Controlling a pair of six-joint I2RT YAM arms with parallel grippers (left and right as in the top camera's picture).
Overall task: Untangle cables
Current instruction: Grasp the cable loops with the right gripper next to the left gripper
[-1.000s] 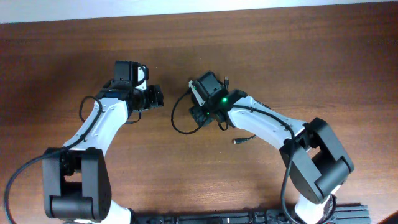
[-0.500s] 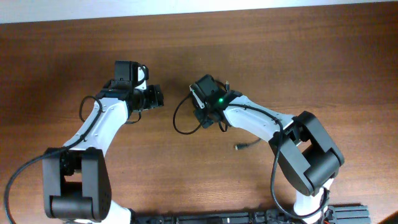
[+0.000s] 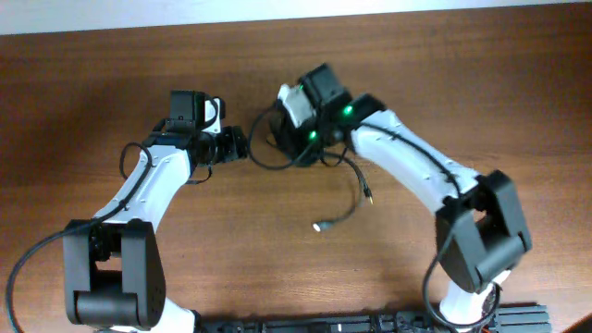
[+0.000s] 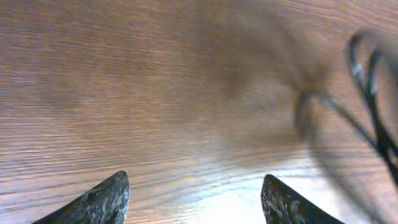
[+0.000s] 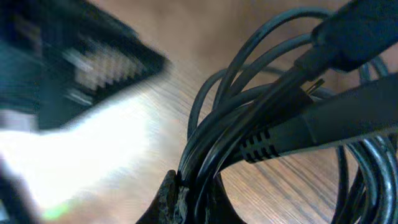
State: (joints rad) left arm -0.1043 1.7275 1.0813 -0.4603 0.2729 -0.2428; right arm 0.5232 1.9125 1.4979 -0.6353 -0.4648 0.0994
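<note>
The cables (image 5: 249, 130) are thin black cords bunched into one tangle, and my right gripper (image 5: 198, 196) is shut on that bunch, with a ribbed plug body (image 5: 292, 140) crossing just above the jaws. From overhead, the right gripper (image 3: 294, 143) holds the bundle near the table's middle, a loop (image 3: 262, 159) bulges left, and two loose strands trail down to metal-tipped plugs (image 3: 319, 225). My left gripper (image 3: 238, 145) stands open just left of the loop. In the left wrist view it (image 4: 196, 200) holds nothing, and the cables (image 4: 373, 106) show blurred at the right edge.
The brown wooden table (image 3: 518, 83) runs to a pale edge at the far side. Both white arms meet near the middle, the left arm (image 3: 148, 190) coming from the lower left. A black rail (image 3: 370, 324) lies along the near edge.
My right gripper has shut on the cable bundle and carried it toward the far side and slightly left. The loose plug ends have swung along after it. The left arm has stayed put.
</note>
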